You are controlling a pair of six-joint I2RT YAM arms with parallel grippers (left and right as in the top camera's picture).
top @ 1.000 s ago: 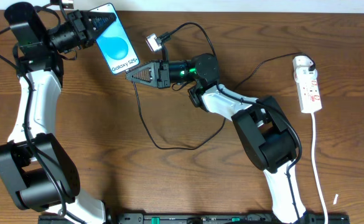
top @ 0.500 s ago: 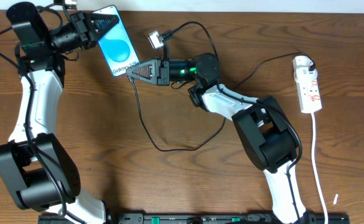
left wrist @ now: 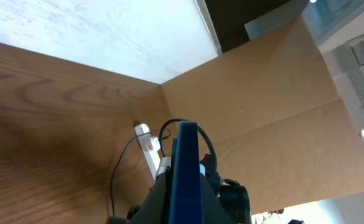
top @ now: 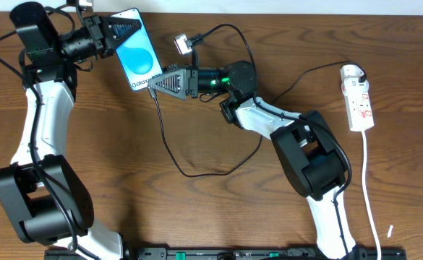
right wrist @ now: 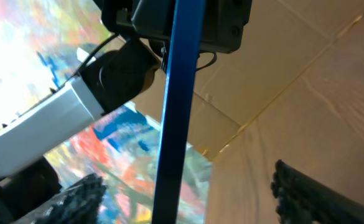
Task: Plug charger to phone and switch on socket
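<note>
Right end effector [top: 155, 83] has spread wide at the bottom edge of the phone [top: 135, 45], holding nothing, while the left end effector [top: 128, 29] grips the phone tight above the desk [top: 218, 209] at its back left; the charger [top: 169, 148] looks plugged in, so next is reaching the switch on the socket [top: 359, 101].

Phone [top: 137, 49], blue frame, bright blue screen w/ "Galaxy" text, was up off the table [top: 124, 206] near the far-left corner, tilted, screen up; wrist views showed it edge-on. Charger [top: 165, 137], thin black cable, ran from the socket [top: 359, 97] across mid-table in a wide loop, free end at the phone's bottom edge; plugged in or not, couldn't tell. Socket: white strip, red marks, flat along the right edge, rounded end toward the far edge, white cord trailing to the near edge.
</note>
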